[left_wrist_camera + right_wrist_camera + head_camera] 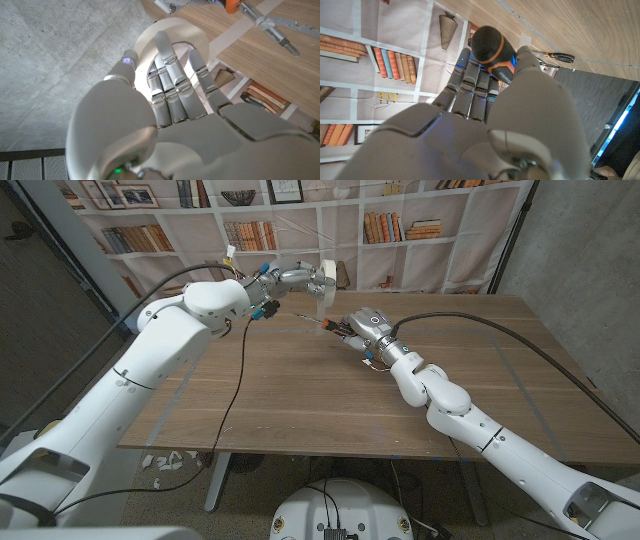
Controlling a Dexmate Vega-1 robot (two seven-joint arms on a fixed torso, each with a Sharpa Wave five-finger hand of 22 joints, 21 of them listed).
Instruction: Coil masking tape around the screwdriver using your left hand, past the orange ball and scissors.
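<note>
We hold the tape roll (327,280) up at top centre of the head view, our left hand (296,277) wrapped round it with fingers (172,75) through the core, so the roll can turn and pay out. A strip of tape (235,32) runs from it toward the screwdriver shaft (272,31). Our right hand (360,325), just right of centre, grips the screwdriver (492,47) by its black-and-orange handle, shaft pointing left below the roll, to hold it steady for coiling. We judge winding is underway; ball and scissors we can't pick out.
</note>
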